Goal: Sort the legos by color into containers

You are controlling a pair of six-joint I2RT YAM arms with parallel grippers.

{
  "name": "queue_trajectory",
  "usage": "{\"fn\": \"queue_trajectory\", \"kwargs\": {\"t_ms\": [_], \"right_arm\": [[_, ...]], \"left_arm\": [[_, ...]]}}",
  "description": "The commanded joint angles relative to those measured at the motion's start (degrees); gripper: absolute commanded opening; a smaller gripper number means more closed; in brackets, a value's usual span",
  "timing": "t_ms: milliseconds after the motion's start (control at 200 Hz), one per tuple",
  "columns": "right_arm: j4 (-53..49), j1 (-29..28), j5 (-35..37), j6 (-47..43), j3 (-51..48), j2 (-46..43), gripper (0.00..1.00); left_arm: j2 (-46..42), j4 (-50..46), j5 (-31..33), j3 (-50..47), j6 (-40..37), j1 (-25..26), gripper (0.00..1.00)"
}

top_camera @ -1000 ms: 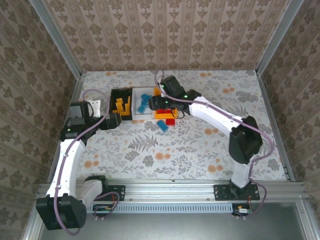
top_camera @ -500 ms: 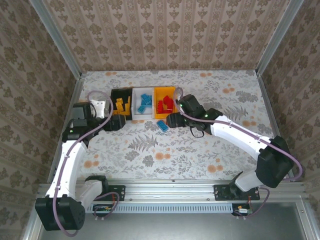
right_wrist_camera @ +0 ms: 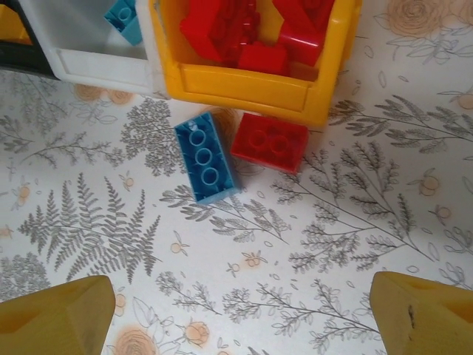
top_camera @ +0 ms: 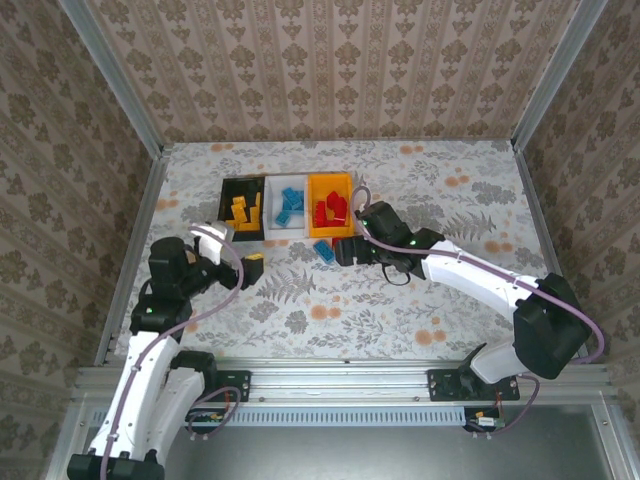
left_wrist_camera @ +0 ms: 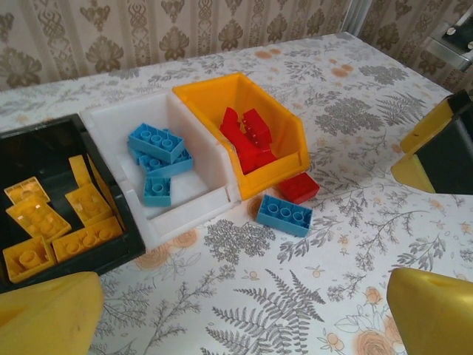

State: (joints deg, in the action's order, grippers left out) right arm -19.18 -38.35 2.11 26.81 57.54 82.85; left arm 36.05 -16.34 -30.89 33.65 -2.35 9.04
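Floral tablecloth point(top_camera: 420, 310) is carrying the black bin point(left_wrist_camera: 44, 151), white bin point(right_wrist_camera: 89, 52) and orange-yellow bin point(right_wrist_camera: 244, 89) side by side at upper centre, each holding bricks. A blue brick point(right_wrist_camera: 207, 157) and a red brick point(right_wrist_camera: 269, 142) are lying loose just below the orange-yellow bin. Right gripper point(right_wrist_camera: 236, 318) is hovering over them, fingers spread, empty; left gripper point(top_camera: 250, 268) is hanging lower left, spread wide too.

1. Three small open-top rectangular plastic containers: a black bin point(left_wrist_camera: 44, 155), a white bin point(left_wrist_camera: 188, 216) and an orange-yellow bin point(left_wrist_camera: 284, 126).
2. Orange studded plastic bricks point(left_wrist_camera: 37, 216): about six.
3. Blue studded plastic bricks point(left_wrist_camera: 157, 142): four binned, plus one loose blue brick point(left_wrist_camera: 284, 215) on the worktop.
4. Red studded plastic bricks point(left_wrist_camera: 247, 137): heaped, overlapping too much to count, plus one loose red brick point(left_wrist_camera: 298, 188).
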Motion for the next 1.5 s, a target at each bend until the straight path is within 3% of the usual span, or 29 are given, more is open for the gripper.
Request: {"fn": "queue_trajectory", "kwargs": {"t_ms": [0, 295, 540, 835, 1090, 1195, 1300, 1495], "right_arm": [[2.4, -1.2, -2.0, 1.1, -0.5, 2.5, 0.92], [1.5, -3.6, -2.5, 1.3, 4.2, 10.6, 0.97], [1.5, -4.4, -4.4, 1.1, 8.2, 17.9, 0.95], [0.2, -4.0, -5.4, -1.8, 15.4, 27.1, 0.89], [-0.8, -3.7, -6.3, -2.6, 19.3, 31.5, 0.8], [1.5, -3.8, -11.5, -1.9, 18.9, 31.4, 0.7], [6.4, -4.0, -16.0, -0.7, 16.6, 29.3, 0.68], [-0.2, -4.1, -7.6, 0.9, 19.8, 30.3, 0.72]], "left_arm": [[1.2, 2.4, -0.8, 0.4, -2.4, 0.3, 1.0], [3.1, 1.0, -0.6, 0.9, -2.7, 0.3, 1.0], [3.1, 1.2, -0.9, 0.6, -2.4, 0.5, 1.0], [4.9, -0.4, 1.3, 1.7, 0.6, 0.6, 1.0], [13.0, -7.1, 2.3, 7.2, 3.8, 0.6, 1.0], [14.1, -7.7, 2.1, 7.9, 4.0, 0.6, 1.0], [13.6, -7.6, 2.5, 7.8, 3.9, 0.5, 1.0], [13.4, -7.6, 2.4, 7.9, 4.1, 0.5, 1.0]]}}
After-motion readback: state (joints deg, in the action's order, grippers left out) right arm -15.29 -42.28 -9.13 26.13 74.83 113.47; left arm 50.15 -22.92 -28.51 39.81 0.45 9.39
